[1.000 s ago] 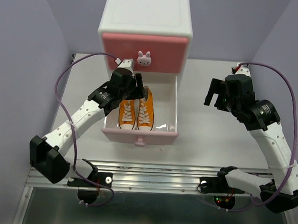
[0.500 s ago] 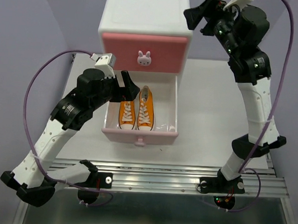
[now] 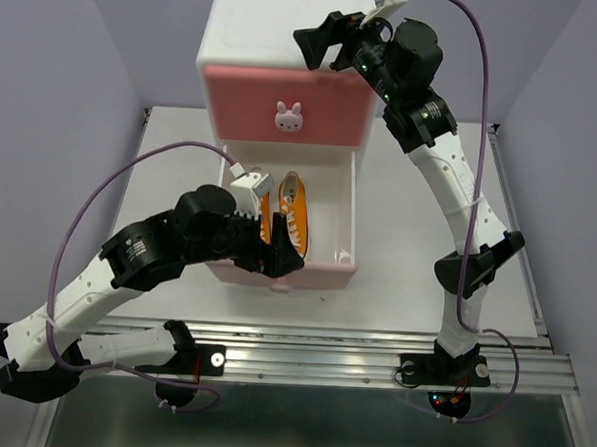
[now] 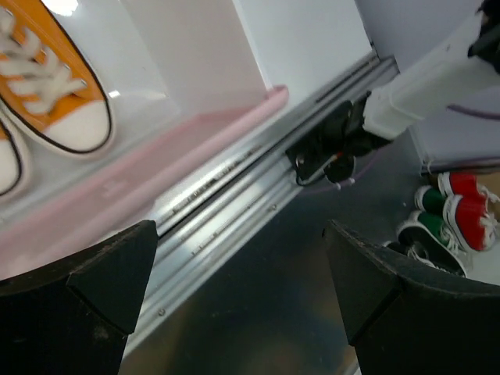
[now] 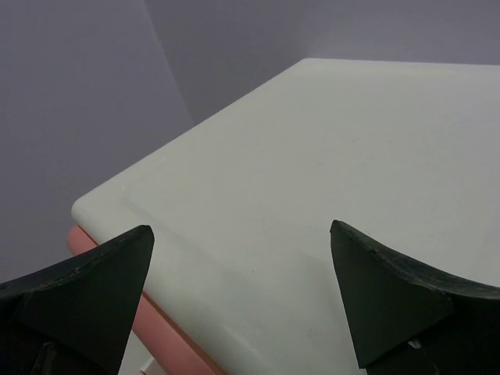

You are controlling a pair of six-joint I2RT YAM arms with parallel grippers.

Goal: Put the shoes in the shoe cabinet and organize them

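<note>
Lying: orange shoes (image 3: 291, 208) in the open lower drawer (image 3: 353, 201) of the shoe cabinet (image 3: 278, 32), lengthwise near-far.
Left gripper (image 3: 282, 255): spread, empty, at the drawer's near front (the nearer arm).
Right gripper (image 3: 328, 50): spread, empty, above the cabinet top.

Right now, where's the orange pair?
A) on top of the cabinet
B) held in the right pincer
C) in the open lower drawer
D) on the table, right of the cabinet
C: the orange sneakers lie side by side inside the pulled-out lower drawer, toes toward its pink front.
</note>
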